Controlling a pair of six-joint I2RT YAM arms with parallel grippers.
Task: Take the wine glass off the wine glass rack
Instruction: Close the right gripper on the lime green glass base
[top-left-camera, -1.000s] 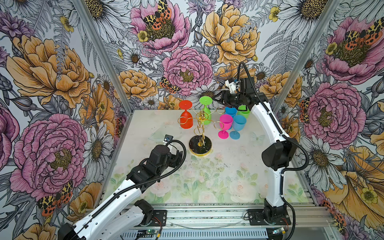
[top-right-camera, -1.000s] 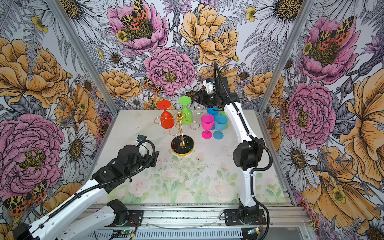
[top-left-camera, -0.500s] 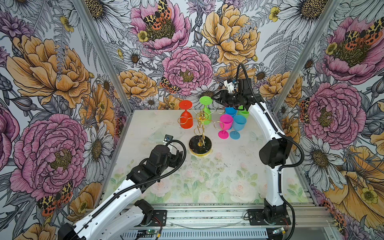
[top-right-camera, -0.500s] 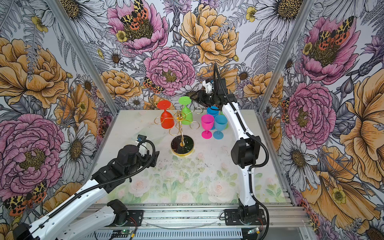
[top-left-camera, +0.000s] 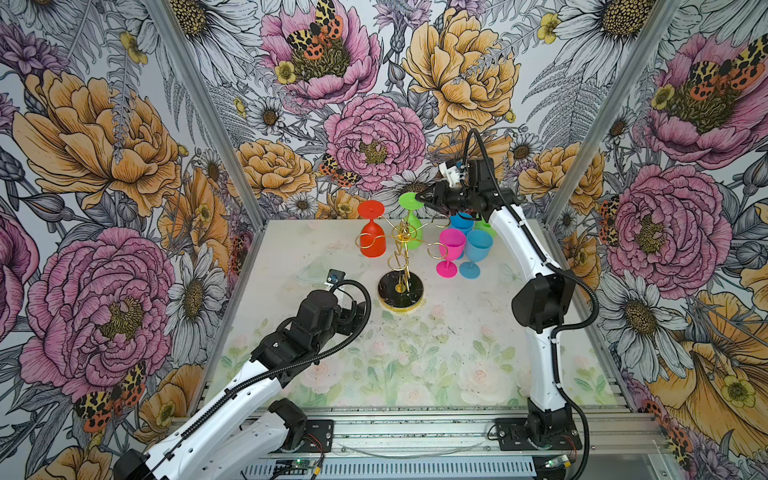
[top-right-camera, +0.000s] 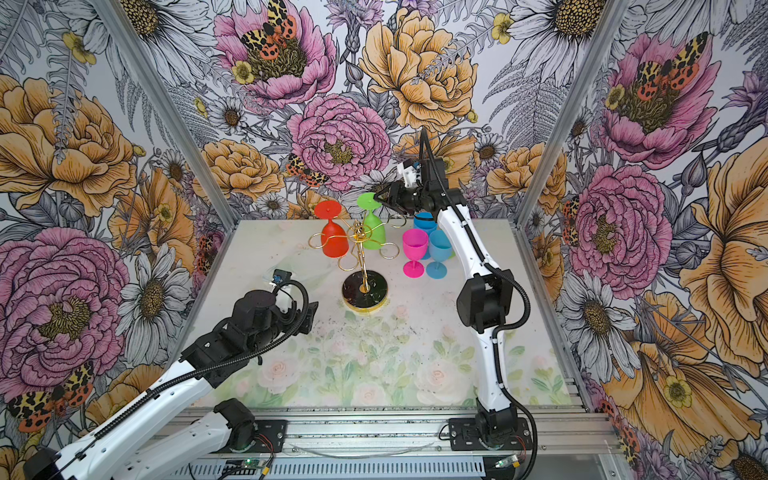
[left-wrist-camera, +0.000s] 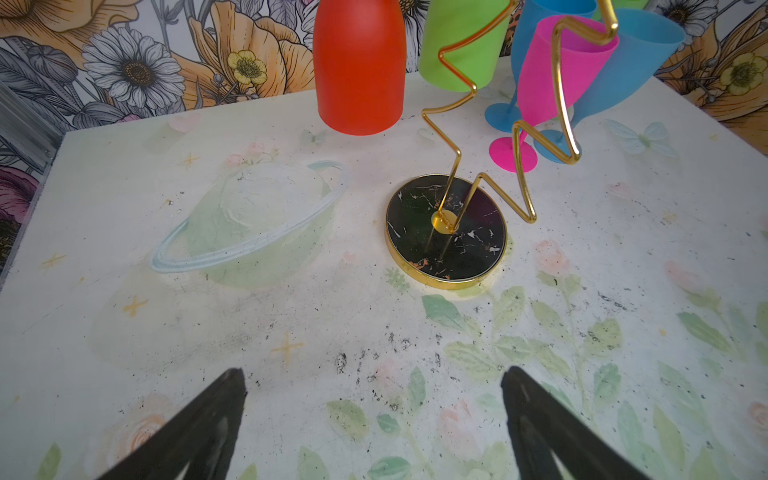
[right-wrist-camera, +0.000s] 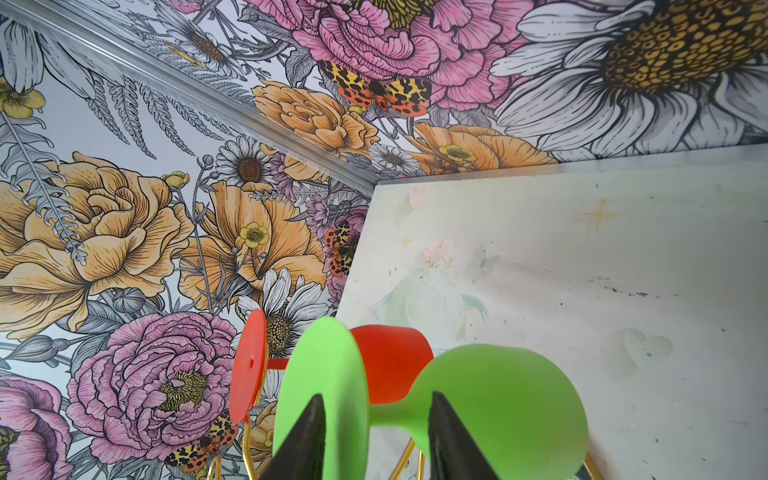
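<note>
A pink goblet (top-left-camera: 451, 249) and a blue goblet (top-left-camera: 480, 247) stand side by side on the flower-printed table (top-left-camera: 457, 353).

Six wine glasses (top-left-camera: 371, 245), one rack (top-left-camera: 390, 289)

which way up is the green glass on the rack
Upside down. The green wine glass hangs on the wine glass rack, round foot on top, bowl opening downward, not touching the table.

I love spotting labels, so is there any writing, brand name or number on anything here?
No text can be read anywhere.
The red wine glass, green wine glass and wine glass rack are plain in every view.
The small circuit board on the front rail is too small to read.
</note>
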